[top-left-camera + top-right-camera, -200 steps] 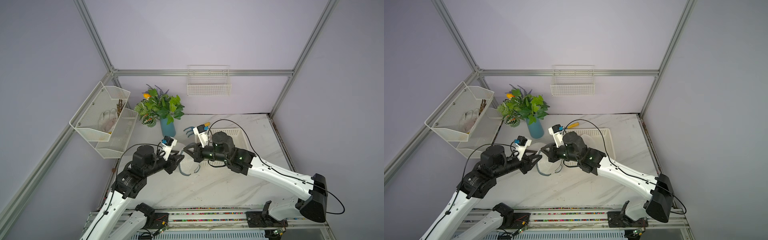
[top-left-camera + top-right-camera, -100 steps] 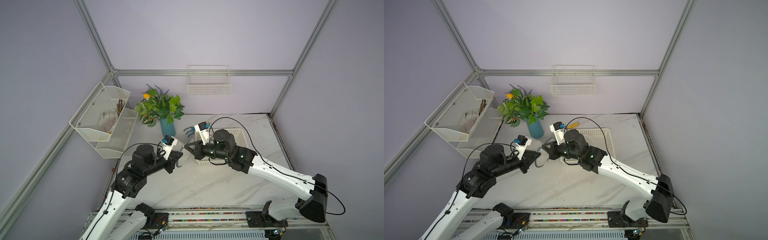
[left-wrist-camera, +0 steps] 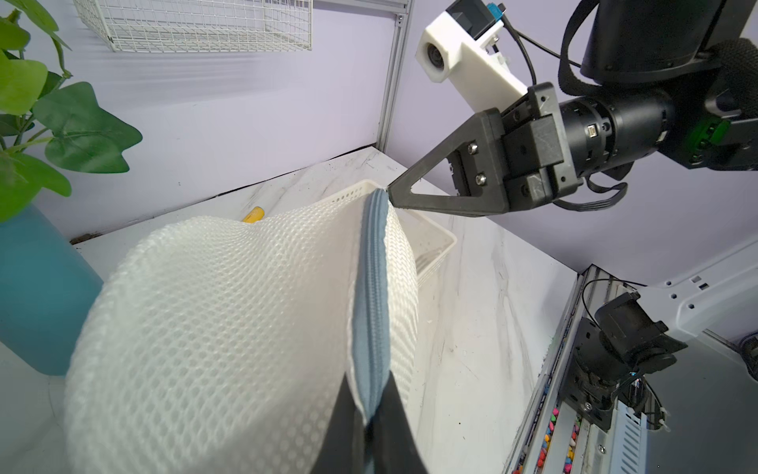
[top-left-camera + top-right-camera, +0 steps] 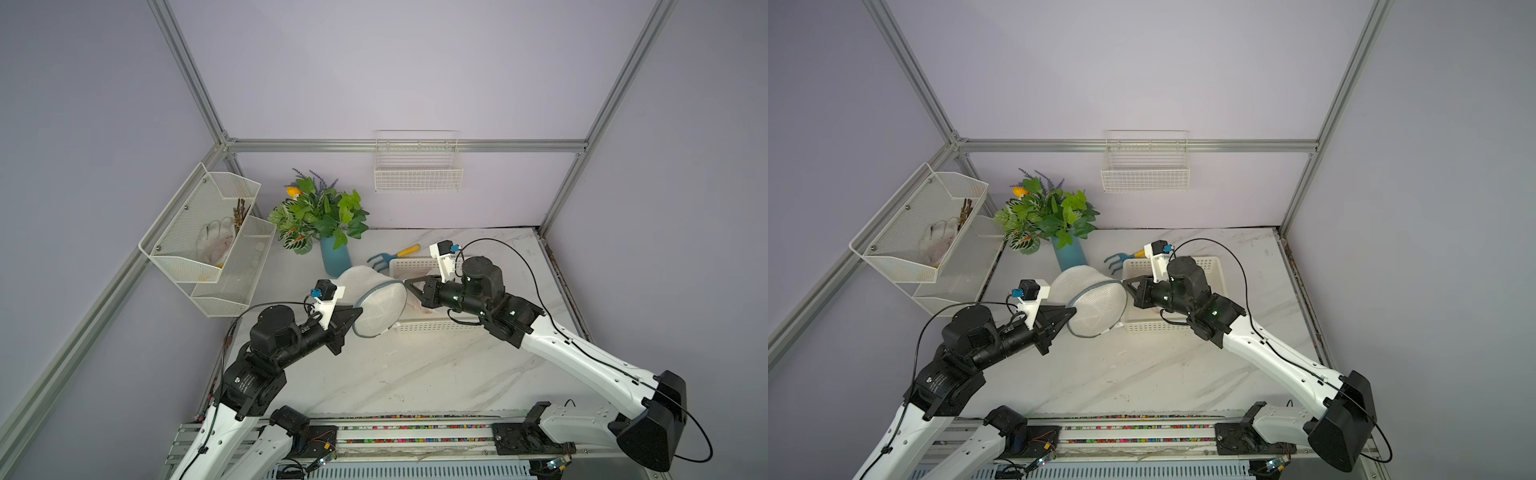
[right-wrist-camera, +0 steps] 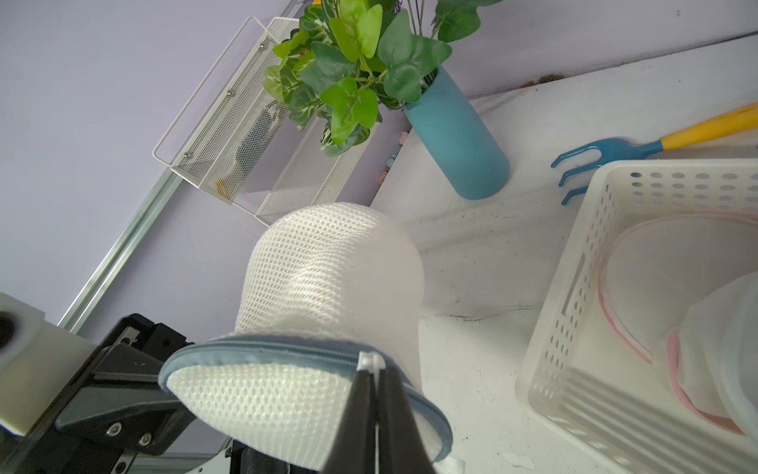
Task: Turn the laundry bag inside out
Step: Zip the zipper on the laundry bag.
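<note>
In both top views the left gripper [image 4: 358, 309] was clamped on the rim of the laundry bag [image 4: 380, 305], and the right gripper [image 4: 405, 282] pinched the opposite side of that rim. The bag hung between them, apparently clear of the table [image 4: 415, 374], its mesh body bulging past both tips toward the blue vase [image 4: 334, 262]. A second before, the left jaws had stood part open and the rim drooped as a slack loop; now it was drawn taut.

The left wrist view showed its own fingers [image 3: 396, 431] closed on the blue-grey zip trim [image 3: 371, 287], with the right gripper's tip at the trim's far end.

The right wrist view showed its fingers [image 5: 357, 410] shut on the trim beside the white zip tab [image 5: 371, 361], the white basket [image 5: 566, 287] alongside.

Each grip held only a thin edge. Spreading harder would likely pull the trim from one pinch and drop the bag.
</note>
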### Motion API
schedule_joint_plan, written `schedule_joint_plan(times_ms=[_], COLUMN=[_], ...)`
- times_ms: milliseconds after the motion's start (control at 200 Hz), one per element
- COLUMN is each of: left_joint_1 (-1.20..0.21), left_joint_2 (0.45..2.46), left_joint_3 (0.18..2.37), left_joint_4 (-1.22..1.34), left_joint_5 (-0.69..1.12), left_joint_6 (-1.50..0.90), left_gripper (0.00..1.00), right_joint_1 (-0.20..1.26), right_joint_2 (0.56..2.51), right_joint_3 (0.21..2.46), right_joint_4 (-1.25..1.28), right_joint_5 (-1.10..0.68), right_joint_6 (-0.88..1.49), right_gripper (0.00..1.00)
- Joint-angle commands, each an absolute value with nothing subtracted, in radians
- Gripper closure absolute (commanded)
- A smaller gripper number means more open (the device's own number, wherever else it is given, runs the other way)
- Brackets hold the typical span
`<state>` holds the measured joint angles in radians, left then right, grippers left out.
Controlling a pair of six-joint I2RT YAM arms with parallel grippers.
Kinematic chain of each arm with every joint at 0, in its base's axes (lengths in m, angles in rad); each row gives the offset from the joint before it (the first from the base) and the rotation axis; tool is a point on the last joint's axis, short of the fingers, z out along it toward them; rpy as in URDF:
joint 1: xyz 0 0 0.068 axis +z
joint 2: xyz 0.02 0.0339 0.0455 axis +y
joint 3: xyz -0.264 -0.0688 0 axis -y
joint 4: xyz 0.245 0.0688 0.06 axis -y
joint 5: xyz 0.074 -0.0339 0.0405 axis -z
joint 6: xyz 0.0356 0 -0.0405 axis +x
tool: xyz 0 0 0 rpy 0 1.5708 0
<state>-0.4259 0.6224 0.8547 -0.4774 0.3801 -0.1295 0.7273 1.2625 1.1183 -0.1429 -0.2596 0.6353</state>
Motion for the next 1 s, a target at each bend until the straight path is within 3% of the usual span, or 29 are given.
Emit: schedule_joint_plan(times_ms=[0, 65, 205, 310, 716, 996], left_joint_1=[-0.423, -0.423, -0.422, -0.423, -0.423, -0.423], left_joint_2=[0.628, 0.645, 0.671, 0.68, 0.715, 0.717], left_joint_3=[0.855, 0.853, 0.863, 0.873, 0.915, 0.902], left_joint_4=[-0.417, -0.429, -0.468, -0.512, -0.531, -0.542], left_joint_5=[0.367, 0.367, 0.357, 0.33, 0.451, 0.5], left_joint_6=[-0.15, -0.149, -0.129, -0.097, -0.042, -0.033], left_gripper=[0.97, 0.84, 0.46, 0.37, 0.37, 0.71], right_joint_1=[0.716, 0.724, 0.755, 0.788, 0.917, 0.944], right_joint_2=[1.267, 1.279, 1.298, 1.316, 1.408, 1.405], right_joint_3=[1.141, 1.164, 1.213, 1.247, 1.331, 1.332], right_joint_4=[-0.132, -0.135, -0.172, -0.217, -0.289, -0.246], right_joint_5=[-0.286, -0.304, -0.309, -0.296, -0.338, -0.36], right_joint_6=[0.643, 0.63, 0.579, 0.535, 0.428, 0.44], right_gripper=[1.0, 1.0, 1.0, 1.0, 1.0, 1.0])
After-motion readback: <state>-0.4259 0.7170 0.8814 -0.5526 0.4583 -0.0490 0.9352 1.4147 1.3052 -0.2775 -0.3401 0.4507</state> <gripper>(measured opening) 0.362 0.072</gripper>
